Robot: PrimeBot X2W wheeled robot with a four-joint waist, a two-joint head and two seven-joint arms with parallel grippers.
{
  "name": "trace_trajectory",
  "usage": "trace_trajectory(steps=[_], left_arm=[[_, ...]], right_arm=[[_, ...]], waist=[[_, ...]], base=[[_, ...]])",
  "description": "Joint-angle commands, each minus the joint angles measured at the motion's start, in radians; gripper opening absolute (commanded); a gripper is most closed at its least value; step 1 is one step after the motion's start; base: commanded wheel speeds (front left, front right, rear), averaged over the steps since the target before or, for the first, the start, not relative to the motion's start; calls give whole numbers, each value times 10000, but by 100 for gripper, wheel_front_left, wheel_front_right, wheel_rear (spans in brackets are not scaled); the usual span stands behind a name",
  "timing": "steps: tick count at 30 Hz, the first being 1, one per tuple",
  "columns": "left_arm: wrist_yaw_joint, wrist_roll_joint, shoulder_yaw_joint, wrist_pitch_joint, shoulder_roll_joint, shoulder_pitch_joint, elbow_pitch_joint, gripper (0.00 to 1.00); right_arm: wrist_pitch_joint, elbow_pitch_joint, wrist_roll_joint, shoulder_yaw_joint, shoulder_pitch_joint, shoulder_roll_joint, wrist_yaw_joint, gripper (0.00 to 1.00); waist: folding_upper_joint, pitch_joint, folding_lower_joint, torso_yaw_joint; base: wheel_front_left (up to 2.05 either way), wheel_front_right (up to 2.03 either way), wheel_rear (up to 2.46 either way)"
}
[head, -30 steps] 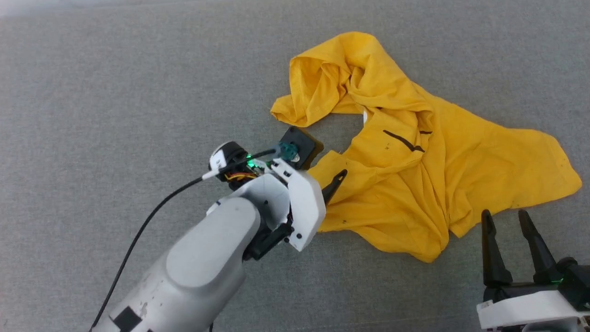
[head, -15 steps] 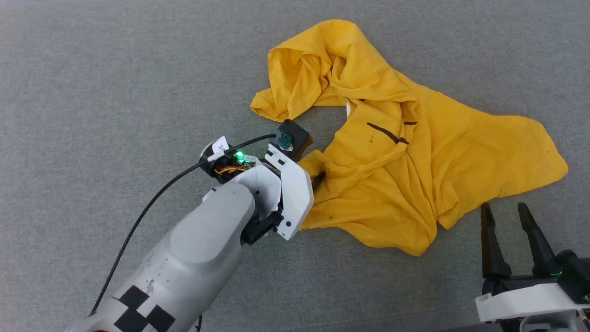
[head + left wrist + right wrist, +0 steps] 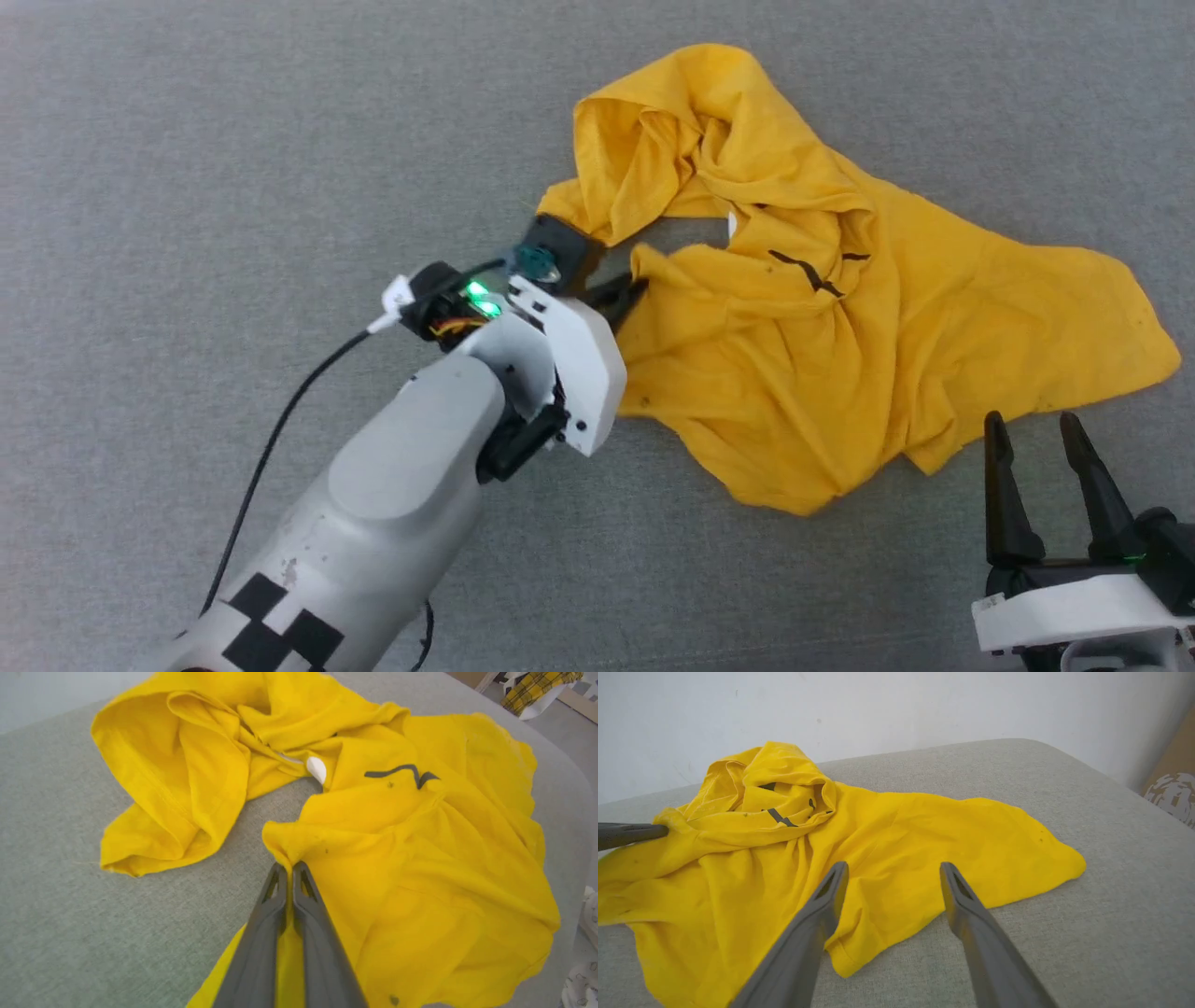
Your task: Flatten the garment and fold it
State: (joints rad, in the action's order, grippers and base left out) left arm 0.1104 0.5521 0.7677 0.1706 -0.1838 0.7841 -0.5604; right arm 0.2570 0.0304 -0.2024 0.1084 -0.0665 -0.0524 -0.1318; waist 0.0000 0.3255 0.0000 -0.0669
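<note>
Now my left gripper [image 3: 290, 870] pinches a fold of the crumpled garment [image 3: 840, 345], lying on a grey, seemingly padded surface [image 3: 187, 140]. My right gripper [image 3: 1032, 429] hovers spread beside its near edge.

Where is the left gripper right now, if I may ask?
In the head view, the left gripper is left of centre, jaws shut on a fold at the left edge of the garment.

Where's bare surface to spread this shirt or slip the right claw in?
Bare grey surface left of the garment and along its near edge, around the open right claw. Crowded at the bunched folds the left claw pinches.
</note>
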Motion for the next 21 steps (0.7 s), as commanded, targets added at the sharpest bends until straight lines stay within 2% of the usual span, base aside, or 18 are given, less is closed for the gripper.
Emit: trace_trajectory(steps=[1, 8, 16, 20, 21], left_arm=[[-103, 88, -149, -175, -72, -69, 107, 0], [-742, 1179, -1458, -1187, -455, -1215, 1303, 0], [-1881, 2620, -2845, -1575, -1138, -4097, 2457, 0], [-2330, 2728, -3113, -1885, -1353, -5082, 2655, 0], [-2349, 2774, -3149, -1963, -1330, -5204, 2728, 18]], right_arm=[[47, 1, 69, 20, 24, 22, 11, 100], [47, 79, 170, 63, -81, 22, 11, 100], [-42, 149, 233, 19, -105, 22, 11, 100], [-128, 149, 288, 42, -154, 22, 11, 100], [-155, 143, 311, 48, -175, 22, 11, 100]], waist=[[0, -56, 0, 154], [0, -99, 0, 686], [0, -163, 0, 1063], [0, -229, 0, 1204], [0, -256, 0, 1241]], base=[[0, 0, 0], [0, 0, 0], [0, 0, 0], [0, 0, 0], [0, 0, 0]])
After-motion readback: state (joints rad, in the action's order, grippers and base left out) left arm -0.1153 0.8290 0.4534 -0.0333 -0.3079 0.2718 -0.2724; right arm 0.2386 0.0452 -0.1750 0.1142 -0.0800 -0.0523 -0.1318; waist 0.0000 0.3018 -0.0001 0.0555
